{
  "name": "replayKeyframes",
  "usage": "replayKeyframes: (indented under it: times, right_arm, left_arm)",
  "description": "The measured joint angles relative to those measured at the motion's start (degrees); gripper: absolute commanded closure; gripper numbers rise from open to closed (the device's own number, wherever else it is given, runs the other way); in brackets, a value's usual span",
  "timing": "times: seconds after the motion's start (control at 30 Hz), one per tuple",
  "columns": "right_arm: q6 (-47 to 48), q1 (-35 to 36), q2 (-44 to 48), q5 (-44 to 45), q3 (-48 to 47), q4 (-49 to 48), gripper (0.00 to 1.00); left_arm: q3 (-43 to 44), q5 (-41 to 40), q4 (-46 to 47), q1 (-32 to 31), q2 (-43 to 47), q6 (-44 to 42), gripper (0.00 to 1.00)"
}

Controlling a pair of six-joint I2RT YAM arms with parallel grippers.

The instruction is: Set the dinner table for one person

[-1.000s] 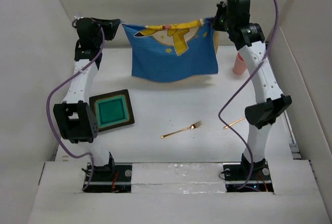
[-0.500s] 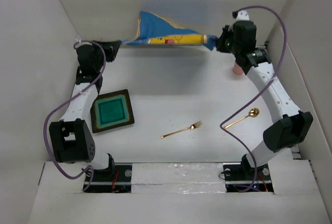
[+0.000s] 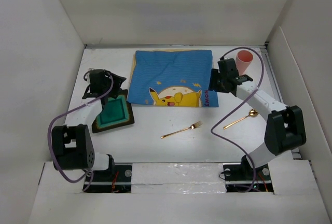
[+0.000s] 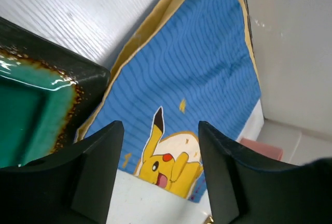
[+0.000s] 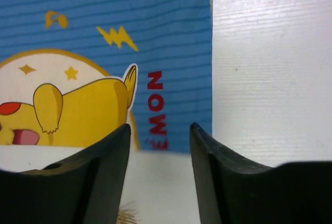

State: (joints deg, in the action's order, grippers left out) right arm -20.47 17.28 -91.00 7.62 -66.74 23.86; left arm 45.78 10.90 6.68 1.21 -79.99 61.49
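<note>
White and matte, the dinner table [image 3: 155, 115] fills the floor between the white wall panels [image 3: 46, 53]. In the top view its longer side runs from left to right, parallel to the silver tape strip [image 3: 176, 175] at the near edge where the arm bases stand.

On the far middle part lies a blue cartoon-print placemat [image 3: 171, 71], spread flat with a few small wrinkles. Its yellow figure is at the near edge and its long side also goes left to right. A square green plate [image 3: 115, 114] with a dark rim sits just beside the placemat's near left corner; I cannot tell if the two touch. The left forearm covers part of the plate's left edge in the top view. A pink cup [image 3: 244, 58] stands near the far right corner, behind the right arm. A gold fork [image 3: 181, 129] lies in the middle near part, tines to the far right. A gold spoon [image 3: 241, 119] lies right of it, and the purple cable [image 3: 220, 117] loops past its handle without crossing it.

The left gripper [image 4: 160, 146] hangs over the plate's far corner with its fingers well apart and nothing between them. The right gripper [image 5: 160, 136] is low over the placemat's near right corner, fingers also apart and holding nothing.
</note>
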Motion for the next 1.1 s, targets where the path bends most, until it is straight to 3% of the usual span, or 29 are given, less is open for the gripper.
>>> replayKeyframes:
  times: [0.13, 0.17, 0.2, 0.23, 0.27, 0.3, 0.4, 0.43, 0.47, 0.57, 0.87, 1.1]
  right_arm:
    - [-1.51, -0.04, 5.25, 0.68, 3.39, 1.62, 0.42]
    - [-2.12, -0.24, 6.58, 0.63, 4.02, 2.05, 0.48]
    - [-2.56, -0.50, 7.80, 0.26, 4.57, 2.45, 0.55]
    - [-3.04, -0.90, 8.85, -0.31, 5.09, 2.51, 0.69]
    - [-3.56, -1.31, 9.66, -0.90, 5.60, 2.49, 0.94]
    - [-4.13, -1.84, 10.10, -1.60, 6.12, 2.45, 1.00]
    - [-6.54, -3.78, 8.92, -4.17, 7.69, 2.16, 0.96]
    - [-7.17, -4.37, 7.85, -5.14, 8.09, 2.23, 0.87]
    - [-7.93, -4.96, 6.73, -6.05, 8.55, 2.10, 0.69]
    - [-9.64, -6.03, 3.96, -7.96, 10.54, 1.92, 0.51]
    - [-13.77, -6.80, 2.25, -10.93, 13.73, 0.00, 0.49]
    - [-15.34, -6.80, 1.27, -11.28, 14.62, -2.05, 0.48]
  left_arm:
    - [3.69, -5.33, -6.38, -0.50, 2.91, -7.96, 0.43]
    - [5.11, -6.93, -7.89, -1.03, 3.08, -10.23, 0.43]
    - [6.54, -8.39, -9.14, -1.75, 3.13, -12.63, 0.44]
    - [7.80, -9.64, -10.40, -2.60, 3.13, -14.82, 0.44]
    - [8.85, -10.69, -11.54, -3.61, 3.13, -16.87, 0.44]
    - [9.62, -11.65, -12.48, -4.74, 3.08, -18.71, 0.45]
    - [11.93, -14.88, -15.43, -9.68, 1.73, -23.89, 0.46]
    - [12.57, -15.45, -16.22, -10.88, 0.87, -24.65, 0.47]
    - [14.08, -16.59, -18.29, -12.90, -0.50, -25.53, 0.48]
    - [15.89, -17.51, -19.41, -16.41, -4.24, -26.73, 0.49]
    - [3.43, -18.01, -18.60, -16.57, -2.01, -21.33, 0.47]
    - [0.31, -15.63, -15.34, -17.03, -2.62, -14.32, 0.46]
